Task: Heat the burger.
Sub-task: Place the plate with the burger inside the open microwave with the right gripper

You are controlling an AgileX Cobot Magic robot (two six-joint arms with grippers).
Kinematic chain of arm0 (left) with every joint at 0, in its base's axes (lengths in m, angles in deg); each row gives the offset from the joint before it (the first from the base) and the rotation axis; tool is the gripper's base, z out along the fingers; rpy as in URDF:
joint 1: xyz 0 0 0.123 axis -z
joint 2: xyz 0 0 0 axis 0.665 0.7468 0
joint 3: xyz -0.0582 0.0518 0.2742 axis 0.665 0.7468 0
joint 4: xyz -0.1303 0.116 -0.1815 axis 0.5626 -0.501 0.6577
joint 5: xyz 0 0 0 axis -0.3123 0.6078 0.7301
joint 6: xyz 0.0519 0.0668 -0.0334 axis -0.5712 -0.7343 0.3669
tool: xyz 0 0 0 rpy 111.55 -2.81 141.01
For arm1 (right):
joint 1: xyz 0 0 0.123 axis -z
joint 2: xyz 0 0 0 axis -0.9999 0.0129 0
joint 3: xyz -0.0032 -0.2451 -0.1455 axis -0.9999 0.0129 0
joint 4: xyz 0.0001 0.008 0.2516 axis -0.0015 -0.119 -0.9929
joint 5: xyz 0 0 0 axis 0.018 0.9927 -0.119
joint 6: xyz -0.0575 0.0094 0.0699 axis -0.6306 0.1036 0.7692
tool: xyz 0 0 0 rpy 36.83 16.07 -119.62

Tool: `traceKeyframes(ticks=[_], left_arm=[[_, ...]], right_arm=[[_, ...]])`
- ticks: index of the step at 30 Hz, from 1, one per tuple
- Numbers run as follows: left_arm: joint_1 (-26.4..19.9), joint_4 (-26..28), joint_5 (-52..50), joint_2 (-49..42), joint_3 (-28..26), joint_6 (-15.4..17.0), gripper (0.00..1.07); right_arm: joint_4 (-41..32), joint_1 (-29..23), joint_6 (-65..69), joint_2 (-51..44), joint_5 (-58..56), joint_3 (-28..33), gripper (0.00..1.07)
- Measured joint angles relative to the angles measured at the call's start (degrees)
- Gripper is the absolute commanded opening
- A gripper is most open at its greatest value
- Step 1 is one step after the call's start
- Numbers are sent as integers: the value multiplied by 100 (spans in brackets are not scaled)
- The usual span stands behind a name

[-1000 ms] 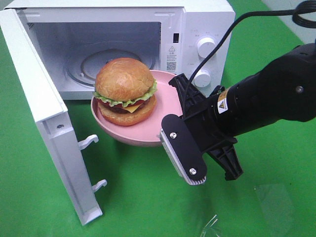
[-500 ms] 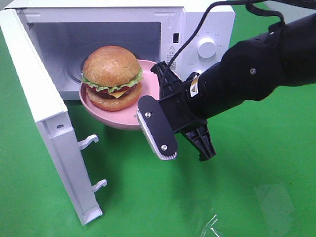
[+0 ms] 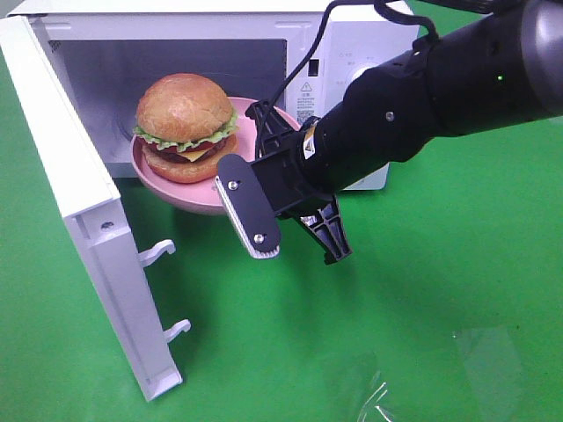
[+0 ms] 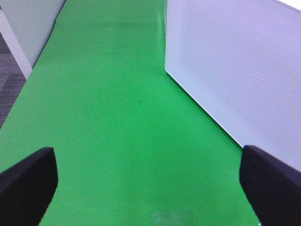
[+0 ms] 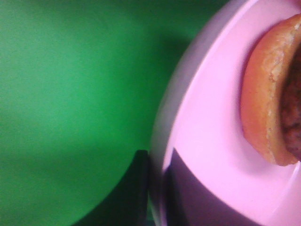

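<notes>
A scrap of clear plastic [image 3: 380, 403] lies nearest on the green surface [image 3: 422, 290]. To the left, the white door [image 3: 75, 202] stands swung wide, its two latch hooks pointing right.

Beyond it, the right arm reaches across from the right. The right fingers [image 5: 138, 197] are pressed together on the rim of the pink plate [image 3: 236, 171], one above the rim and one below, holding the plate off the surface.

The burger [image 3: 185, 123] sits upright on the plate at the mouth of the microwave [image 3: 352, 35]. The plate's far part is inside the opening and its near edge still hangs out in front.

The left fingers [image 4: 26, 183] are spread wide with nothing between them, over bare green beside a white dotted panel [image 4: 235, 70].
</notes>
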Motion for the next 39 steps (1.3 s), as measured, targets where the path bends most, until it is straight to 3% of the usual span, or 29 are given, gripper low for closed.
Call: traceKeyframes(ticks=[8, 27, 39], left_arm=[[0, 0, 0, 0, 0, 0, 98], [0, 0, 0, 0, 0, 0, 98], [0, 0, 0, 0, 0, 0, 98]], right_arm=[[435, 0, 470, 435, -218, -716, 0], [613, 6, 613, 1358, -407, -1994, 0], [751, 97, 1180, 2040, -877, -3111, 0]])
